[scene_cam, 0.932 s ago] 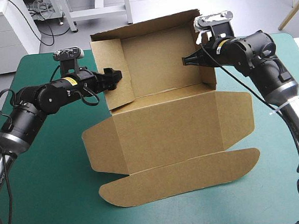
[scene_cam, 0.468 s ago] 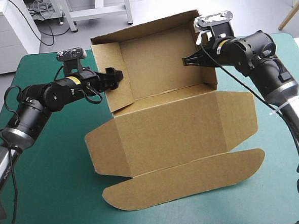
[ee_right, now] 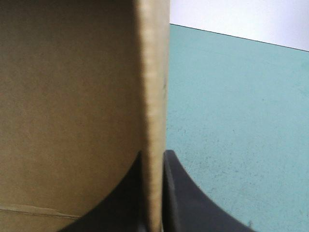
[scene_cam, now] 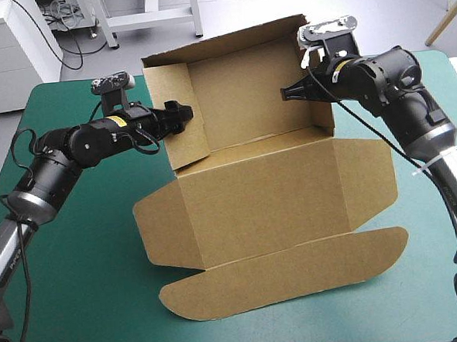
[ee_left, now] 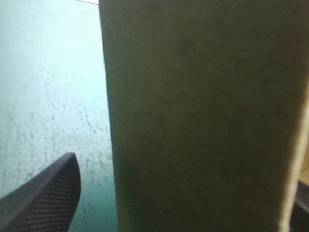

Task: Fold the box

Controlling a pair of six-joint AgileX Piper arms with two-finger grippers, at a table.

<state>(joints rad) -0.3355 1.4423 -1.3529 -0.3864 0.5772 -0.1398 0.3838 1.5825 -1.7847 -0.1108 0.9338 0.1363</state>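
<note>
While its lid (scene_cam: 271,230) lay flat on the cover (scene_cam: 79,258) at 6 o'clock, rounded flap nearest, the box (scene_cam: 264,176) had slid a little toward 3 o'clock since just before. Beyond the lid, toward 12 o'clock, the tray's walls stood raised.

At 10 o'clock the left gripper (scene_cam: 180,112) had reached farther in at the left wall (scene_cam: 165,82), which now stood a touch more upright. Its fingers (ee_left: 48,198) were spread wide, with the wall between them and not clamped. At 1 o'clock the right gripper (scene_cam: 287,94) had not moved. It pinched the right wall (ee_right: 153,96) edge-on, fingers almost meeting.

This looked like the walls being squared up before tucking. The fold seemed about half done, with the lid untouched.

Brown board filled the left wrist view. Only a sliver of that gripper's second finger showed, so contact with the wall could not be judged. The right arm hid part of the right wall from above, and the tray floor was easy to make out.
</note>
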